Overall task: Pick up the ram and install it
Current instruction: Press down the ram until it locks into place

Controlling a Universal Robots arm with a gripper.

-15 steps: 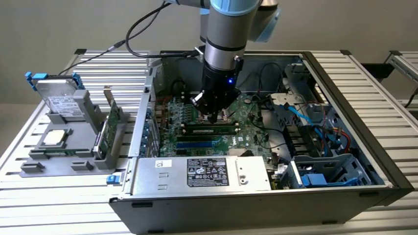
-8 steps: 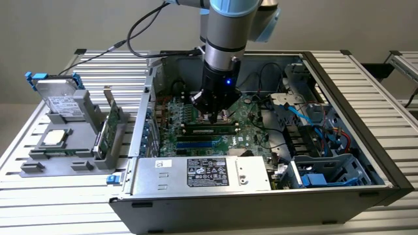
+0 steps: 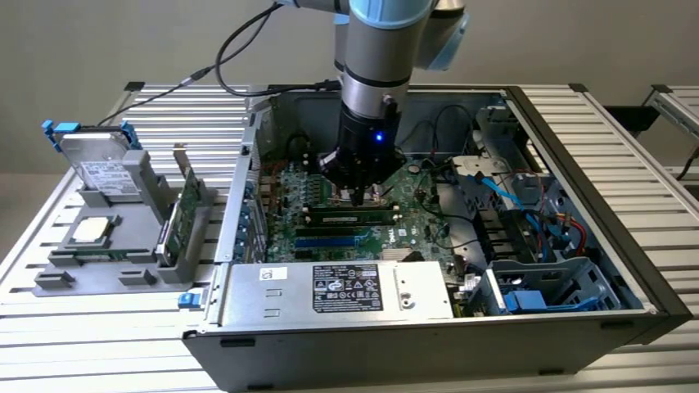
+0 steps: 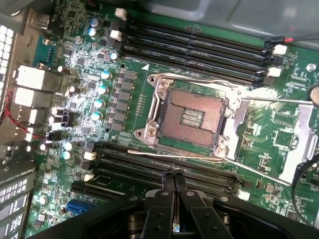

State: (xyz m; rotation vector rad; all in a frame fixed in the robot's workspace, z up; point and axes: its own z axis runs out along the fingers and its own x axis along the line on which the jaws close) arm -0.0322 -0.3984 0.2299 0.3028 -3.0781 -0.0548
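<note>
the arm reaches down into the open computer case, its fingers drawn together over the black memory slots beside the empty processor socket, holding nothing that can be seen. the ram lies seated in a slot on the motherboard, just below the fingers in the exterior view. a holder with spare parts stands on the tabletop, at the exterior view's left.

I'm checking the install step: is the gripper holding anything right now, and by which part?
Nothing is held. The gripper has its fingers closed together with nothing between them, just above the motherboard's black slots. A ram stick sits in a slot.
</note>
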